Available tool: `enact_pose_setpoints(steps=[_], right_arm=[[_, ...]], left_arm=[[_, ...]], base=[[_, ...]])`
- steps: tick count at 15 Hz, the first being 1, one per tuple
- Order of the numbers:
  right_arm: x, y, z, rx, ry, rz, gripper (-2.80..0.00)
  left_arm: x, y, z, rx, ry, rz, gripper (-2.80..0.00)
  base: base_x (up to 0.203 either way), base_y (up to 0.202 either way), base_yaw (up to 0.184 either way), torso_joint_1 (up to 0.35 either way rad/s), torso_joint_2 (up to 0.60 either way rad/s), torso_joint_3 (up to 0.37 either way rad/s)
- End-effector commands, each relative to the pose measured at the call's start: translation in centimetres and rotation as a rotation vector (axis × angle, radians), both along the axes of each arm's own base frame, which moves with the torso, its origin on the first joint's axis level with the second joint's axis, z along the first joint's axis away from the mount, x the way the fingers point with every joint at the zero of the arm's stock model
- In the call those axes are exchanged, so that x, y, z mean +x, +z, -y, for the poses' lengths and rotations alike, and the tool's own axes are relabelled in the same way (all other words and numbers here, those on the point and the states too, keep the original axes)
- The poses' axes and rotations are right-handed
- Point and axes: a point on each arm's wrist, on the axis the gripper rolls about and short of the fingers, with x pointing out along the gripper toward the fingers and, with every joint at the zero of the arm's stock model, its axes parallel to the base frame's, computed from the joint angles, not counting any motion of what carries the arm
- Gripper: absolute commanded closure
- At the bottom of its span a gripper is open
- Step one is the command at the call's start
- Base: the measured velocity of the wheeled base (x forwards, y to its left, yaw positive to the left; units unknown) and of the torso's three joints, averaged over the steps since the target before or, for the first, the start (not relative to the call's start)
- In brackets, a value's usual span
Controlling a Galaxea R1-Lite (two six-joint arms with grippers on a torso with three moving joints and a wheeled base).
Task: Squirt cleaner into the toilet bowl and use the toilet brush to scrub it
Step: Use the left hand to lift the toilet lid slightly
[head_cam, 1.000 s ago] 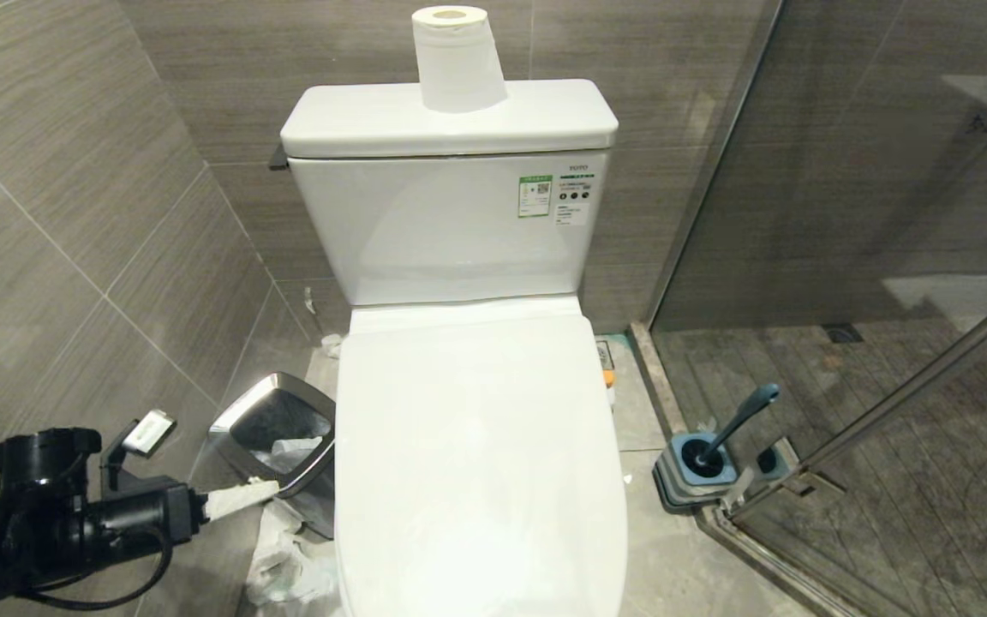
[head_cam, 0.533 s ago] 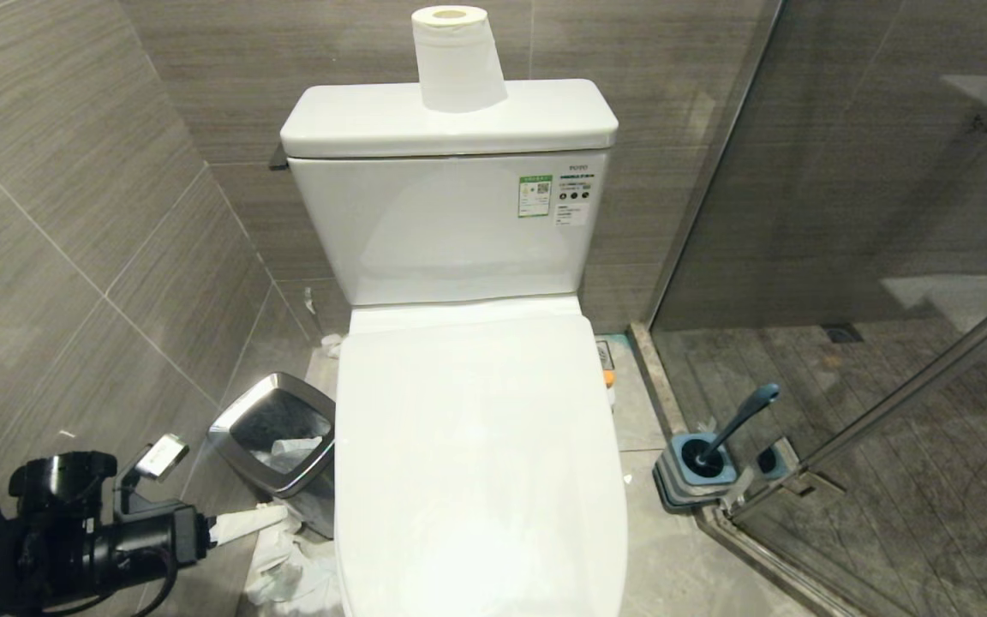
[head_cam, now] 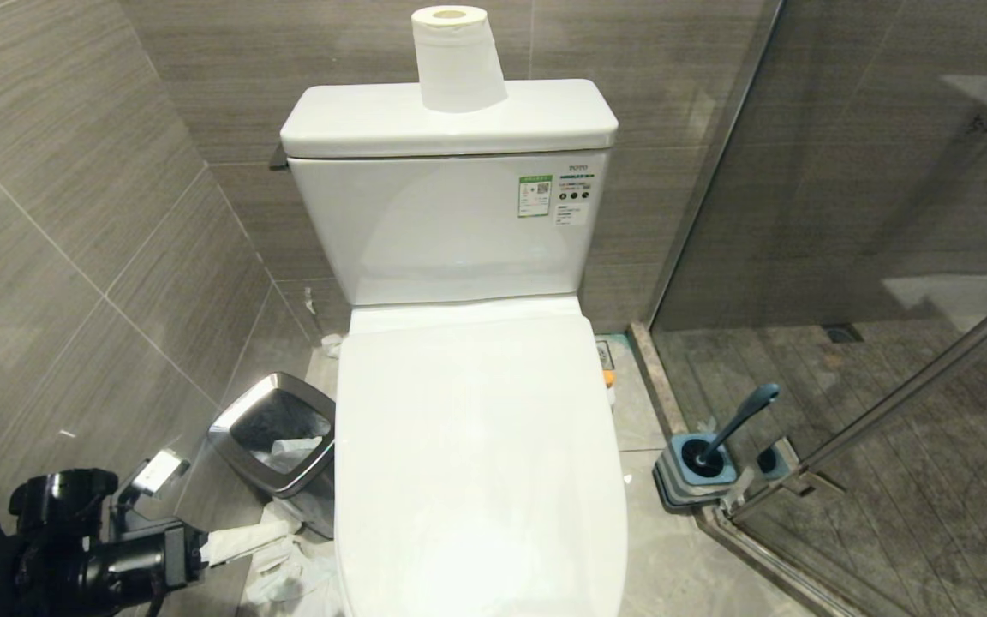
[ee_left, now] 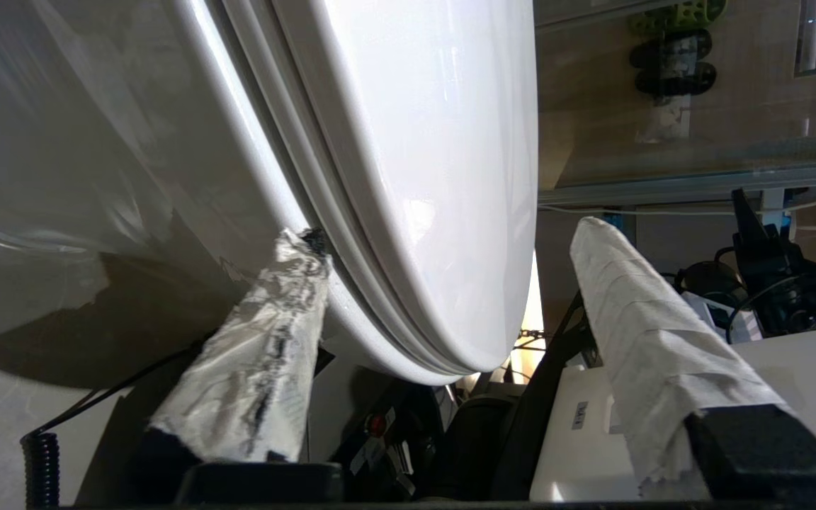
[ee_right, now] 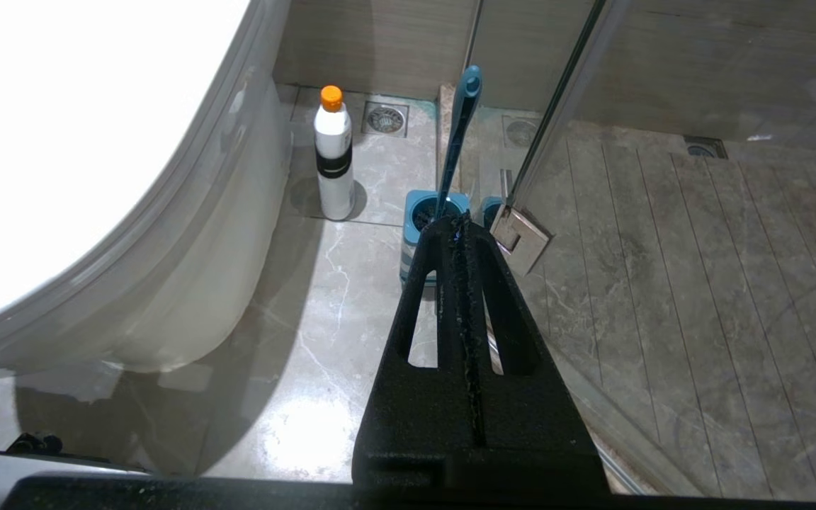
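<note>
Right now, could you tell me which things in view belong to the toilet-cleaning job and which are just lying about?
For the job:
- toilet bowl, lid closed
- toilet brush in its holder
- white bottle, orange cap
- left pincer, open at the lid's edge

Lying about:
- paper roll on the tank
- bin
- crumpled tissue on the floor

Grey stone-tile floor (head_cam: 682, 566), carrying the white toilet bowl (head_cam: 476, 463) at centre. On the left, just beside the bowl, a steel-rimmed bin (head_cam: 275, 446), with crumpled tissue (head_cam: 288, 566) in front of it. On the right, a white bottle (ee_right: 333, 166) with orange cap, then the toilet brush (head_cam: 738, 424) upright in its holder (head_cam: 695, 476) against the glass partition's base.
</note>
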Motion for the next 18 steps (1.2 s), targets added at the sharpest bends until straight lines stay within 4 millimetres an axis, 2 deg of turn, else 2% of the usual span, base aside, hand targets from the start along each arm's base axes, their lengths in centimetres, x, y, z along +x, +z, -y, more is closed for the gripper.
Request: enact_pose_setpoints(steps=[1,5,10,14,18], right_arm=[[0.0,0.0,0.0,-0.001,0.001,0.000,0.00],[0.0,0.0,0.0,-0.001,0.001,-0.001,0.00],[0.0,0.0,0.0,-0.001,0.001,0.000,0.00],[0.0,0.0,0.0,-0.001,0.001,-0.001,0.00],[0.0,0.0,0.0,-0.001,0.001,-0.001,0.00]], left_arm=[[0.2,-0.4,0.0,-0.005,-0.007,0.001,-2.80],[0.4,-1.5,0.3,-0.003,-0.025,-0.004,-2.80],[1.1,-2.8,1.6,0.013,-0.085,0.048,-2.80],[0.0,-3.4,2.6,0.025,-0.109,0.061,-2.80],[0.0,-3.4,3.0,0.051,-0.108,0.051,-2.80]], base=[[0.000,0.000,0.000,0.000,0.00,0.000],[0.000,0.000,0.000,0.000,0.00,0.000],[0.000,0.000,0.000,0.000,0.00,0.000],[0.000,0.000,0.000,0.000,0.00,0.000],[0.000,0.000,0.000,0.000,0.00,0.000]])
